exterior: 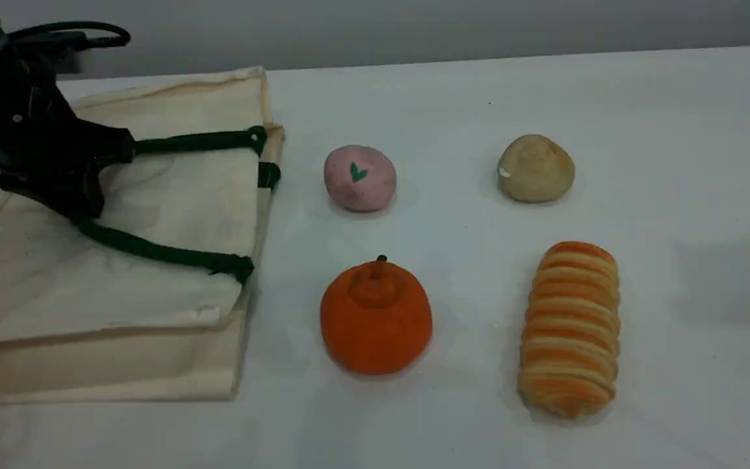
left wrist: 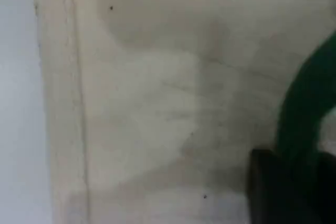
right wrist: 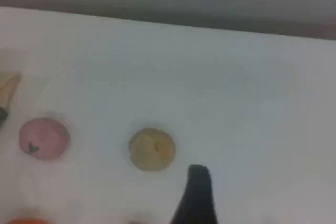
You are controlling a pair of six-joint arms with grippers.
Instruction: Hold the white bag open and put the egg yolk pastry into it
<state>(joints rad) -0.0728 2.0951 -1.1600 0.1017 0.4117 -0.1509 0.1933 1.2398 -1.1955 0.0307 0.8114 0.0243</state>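
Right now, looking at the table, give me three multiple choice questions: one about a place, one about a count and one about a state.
1. In the scene view, what lies just left of the egg yolk pastry? A striped bread roll; B pink ball; C orange fruit.
2. How many food items lie on the table outside the white bag? A three; B four; C five.
3. The white bag is: A lying flat; B standing upright; C hanging in the air.
Answers: 1 B: the pink ball shares the pastry's row, on its left. 2 B: ball, pastry, fruit and roll. 3 A: it is spread on the table.
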